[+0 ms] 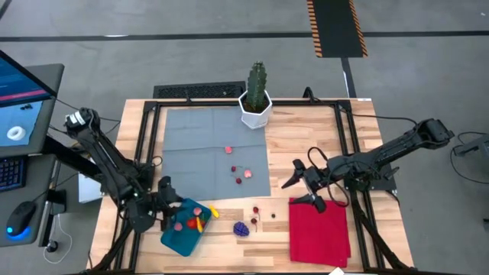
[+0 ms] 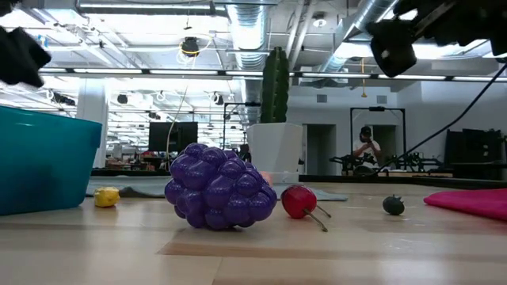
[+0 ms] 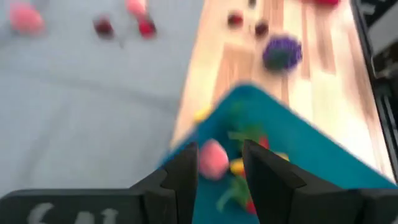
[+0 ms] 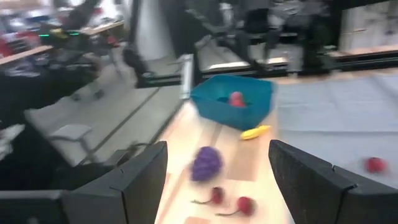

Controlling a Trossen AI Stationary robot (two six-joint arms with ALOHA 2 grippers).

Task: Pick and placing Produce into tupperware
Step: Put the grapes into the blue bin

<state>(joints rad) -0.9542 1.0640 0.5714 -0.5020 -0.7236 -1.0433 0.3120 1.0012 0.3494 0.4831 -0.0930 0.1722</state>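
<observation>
Left tool: the left tool (image 3: pixel 221 168) hangs directly over the tupperware (image 1: pixel 183 237), its fingers parted with a pink piece (image 3: pixel 213 160) showing in the gap. Whether that piece is pinched or already lying in the container I cannot tell; being right above the opening suits a drop.
Right tool: the right tool (image 4: pixel 217 180) stands open and empty above the tabletop (image 1: pixel 306 130), near the red cloth (image 1: pixel 319 229), facing the loose pieces, probably waiting its turn.
Tupperware: it sits at the tabletop's near left edge, just off the grey mat (image 1: pixel 214 149), close to the left arm's base, which keeps each carry short.
Produce inside: red, pink, yellow and green pieces lie together in the container.
Produce outside: a yellow piece (image 1: pixel 213 213) lies just beside the rim; the purple grape bunch (image 2: pixel 220 187) and cherries (image 1: pixel 255 211) rest on bare wood between container and cloth; pink and red pieces (image 1: pixel 228 150) remain on the mat.
Progress: I judge it partly done.
</observation>
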